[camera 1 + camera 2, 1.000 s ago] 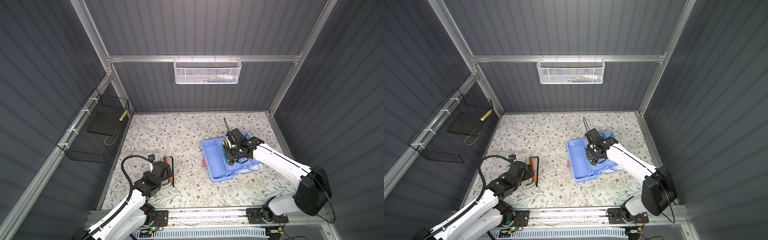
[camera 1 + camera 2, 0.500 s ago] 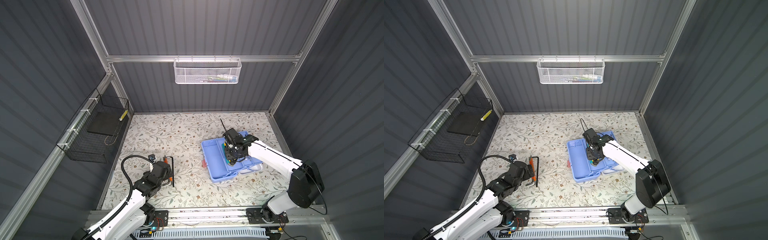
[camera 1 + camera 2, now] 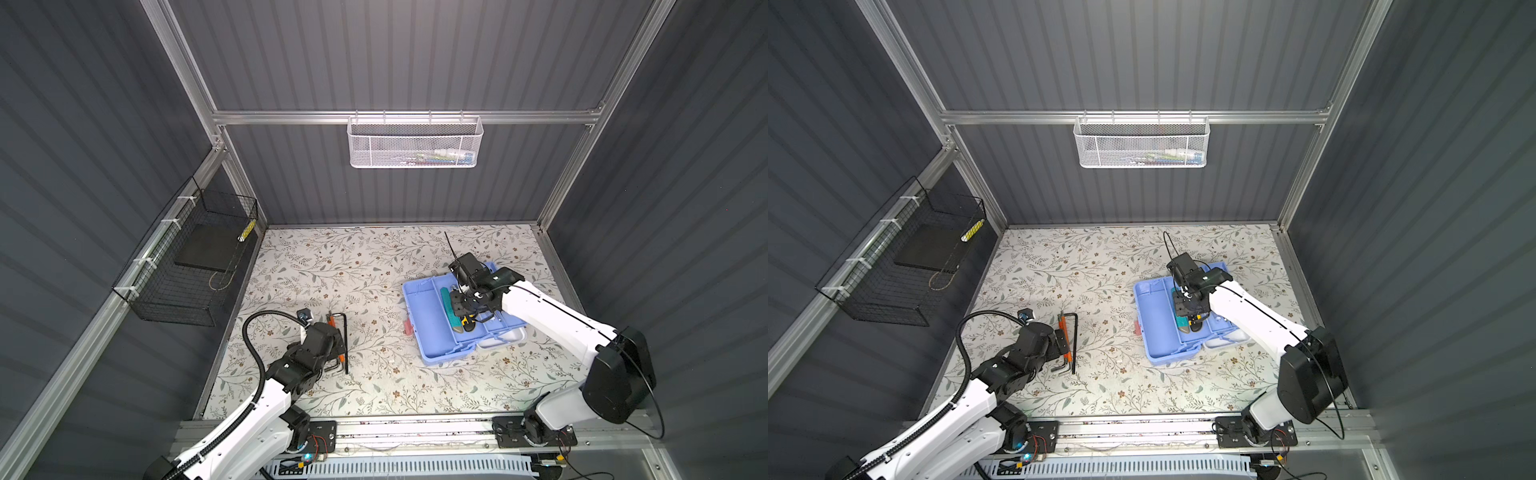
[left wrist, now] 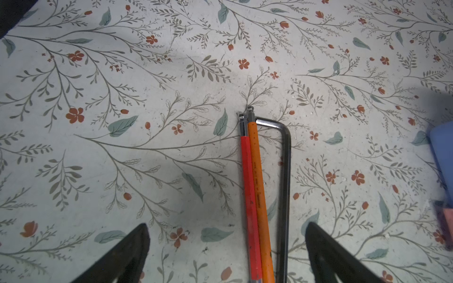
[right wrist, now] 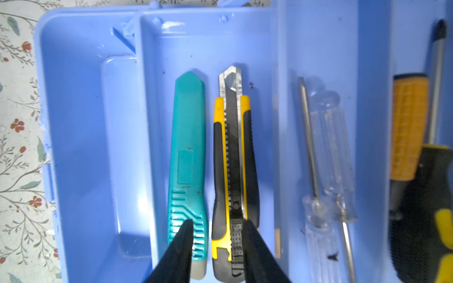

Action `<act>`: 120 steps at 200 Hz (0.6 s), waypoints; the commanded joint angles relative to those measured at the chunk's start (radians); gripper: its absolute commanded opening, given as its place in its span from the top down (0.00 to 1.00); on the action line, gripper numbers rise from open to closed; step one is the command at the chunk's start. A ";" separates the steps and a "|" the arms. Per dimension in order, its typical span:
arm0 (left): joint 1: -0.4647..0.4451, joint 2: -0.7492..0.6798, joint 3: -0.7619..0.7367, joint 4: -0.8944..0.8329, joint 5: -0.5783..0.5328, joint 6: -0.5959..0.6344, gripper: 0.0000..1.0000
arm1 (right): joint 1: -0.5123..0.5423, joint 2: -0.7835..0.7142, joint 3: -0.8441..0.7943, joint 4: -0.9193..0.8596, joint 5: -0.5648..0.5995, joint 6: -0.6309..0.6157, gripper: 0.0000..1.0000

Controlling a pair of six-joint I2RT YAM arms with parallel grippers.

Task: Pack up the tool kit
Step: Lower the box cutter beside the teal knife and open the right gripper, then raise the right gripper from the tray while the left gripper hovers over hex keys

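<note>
Tool kit box (image 3: 430, 336) sits open on the floral table (image 3: 357, 266), right of centre in both top views, w/ a strip of white lid (image 3: 505, 336) at its near-right edge. Thin moulded plastic: prob. light, stiff and slick, so a push on one wall likely slides it. Best held by the rim or a long wall. Divided tray (image 5: 278, 36) rests to one side inside, w/ an empty well beside it.

Not yet packed: three hex keys on the table, well apart from the box.
- **Big bare steel key** (image 4: 284, 171): rigid, smooth, prob. the heaviest. Take it mid-shank.
- **Orange-sleeved key** (image 4: 258, 176) and **red-sleeved key** (image 4: 248, 196): touching side by side, just beside the big one. Sleeves should give grip, but one pinch may catch both.

L gripper (image 4: 226, 225) has jaws wide and empty. In the wrist view all three keys lie btw its fingers.

In the tray, the yellow-black cutter (image 5: 232, 159) and teal cutter (image 5: 187, 159) share one compartment. Clear-handled screwdrivers (image 5: 328, 159) lie in the next, and an orange-handled screwdriver (image 5: 408, 127) lies beyond that. R gripper (image 5: 218, 223) is over the cutters' butt ends, jaws narrow but parted, nothing visibly pinched.

Around: black wire basket (image 3: 191, 257) on the left wall and white mesh basket (image 3: 415, 143) on the back wall, both clear of the work. Main obstacle, I judge, is the R arm lying across the box, blocking a drop from the L side.
</note>
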 commanded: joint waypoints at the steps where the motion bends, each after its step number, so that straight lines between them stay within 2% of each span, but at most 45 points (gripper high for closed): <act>1: 0.008 -0.017 0.016 0.004 0.008 0.022 0.00 | 0.008 -0.047 0.010 0.020 -0.087 0.008 0.64; 27: 0.007 -0.035 0.011 0.004 0.021 0.030 0.01 | 0.006 -0.126 0.054 -0.039 -0.226 -0.004 0.61; 56: 0.009 -0.043 0.005 0.028 0.071 0.062 0.00 | -0.001 -0.220 0.100 -0.148 -0.293 -0.048 0.57; 86: 0.009 -0.043 0.000 0.060 0.167 0.110 0.01 | -0.002 -0.240 0.168 -0.209 -0.326 -0.067 0.57; 120: 0.008 -0.032 -0.003 0.081 0.182 0.123 0.01 | -0.003 -0.306 0.181 -0.225 -0.341 -0.065 0.57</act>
